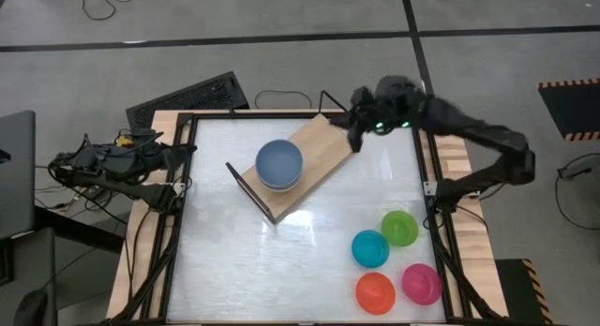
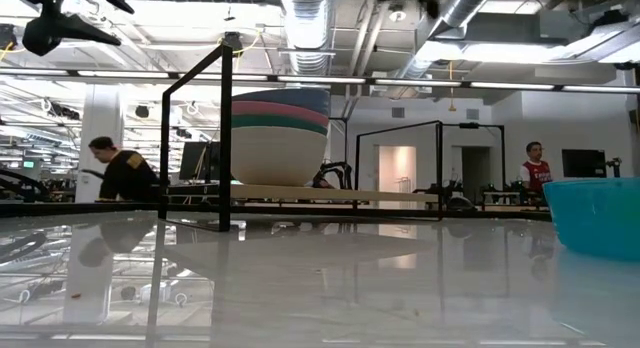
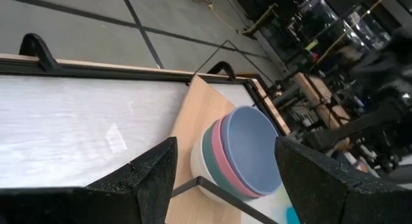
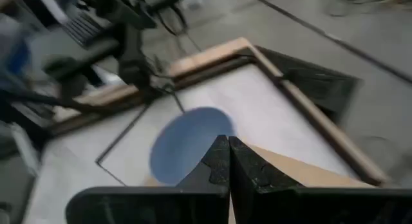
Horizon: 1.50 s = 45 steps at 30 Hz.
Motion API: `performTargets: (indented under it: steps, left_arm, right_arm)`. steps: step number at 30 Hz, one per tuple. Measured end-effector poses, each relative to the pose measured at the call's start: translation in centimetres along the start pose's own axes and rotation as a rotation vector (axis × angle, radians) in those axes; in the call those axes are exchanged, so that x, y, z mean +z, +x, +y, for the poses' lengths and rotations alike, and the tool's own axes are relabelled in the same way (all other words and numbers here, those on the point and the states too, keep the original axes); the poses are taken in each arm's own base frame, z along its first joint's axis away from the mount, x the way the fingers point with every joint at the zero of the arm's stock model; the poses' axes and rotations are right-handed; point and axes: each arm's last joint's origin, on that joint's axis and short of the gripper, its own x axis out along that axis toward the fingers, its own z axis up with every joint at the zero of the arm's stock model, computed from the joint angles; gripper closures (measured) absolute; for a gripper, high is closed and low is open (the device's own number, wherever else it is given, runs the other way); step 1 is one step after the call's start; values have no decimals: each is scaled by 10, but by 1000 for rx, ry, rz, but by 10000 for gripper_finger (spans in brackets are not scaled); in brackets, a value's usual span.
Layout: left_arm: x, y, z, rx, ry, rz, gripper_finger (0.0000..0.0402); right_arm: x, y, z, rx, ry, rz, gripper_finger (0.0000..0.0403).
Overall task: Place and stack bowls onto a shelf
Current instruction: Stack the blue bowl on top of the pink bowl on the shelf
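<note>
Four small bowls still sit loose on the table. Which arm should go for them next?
Probably the right. The green, teal, magenta and red bowl lie on its side of the table; the right gripper, jaws shut, hovers by the shelf. The left gripper waits at the opposite edge.

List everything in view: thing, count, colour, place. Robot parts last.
Table: one, white top with black frame, filling the middle of the high view.
Shelf: one, light wood with black wire ends, lying at an angle on the table's far half.
Stacked bowls: one stack of four, white, teal, pink and blue-grey on top, on the shelf's left half.
Small bowls: four, green, teal, red and magenta, clustered on the table's near right corner.
Floor mat or platform: one, black, beyond the table's far left corner.
People: two, in the room behind, low view.
Left tool: open, at the table's left edge.
Right tool: shut, over the shelf's far right end.
</note>
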Motion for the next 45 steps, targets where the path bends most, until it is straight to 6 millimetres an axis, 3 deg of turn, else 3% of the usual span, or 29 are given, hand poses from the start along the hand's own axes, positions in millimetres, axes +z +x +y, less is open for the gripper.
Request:
performTargets:
  steps: [4,11,20,45]
  left_arm:
    - [0,0,0,2,-3,-3,157]
    - [0,0,0,2,-38,-3,157]
    - [0,0,0,1,-85,-1,157]
    - [2,0,1,33,-87,-63,157]
  right_arm:
    - [-39,46,-10,100,70,-111,386]
    - [-72,101,-14,208,112,-114,386]
    - [-97,139,-26,206,133,-30,386]
    - [-102,140,-47,184,219,34,386]
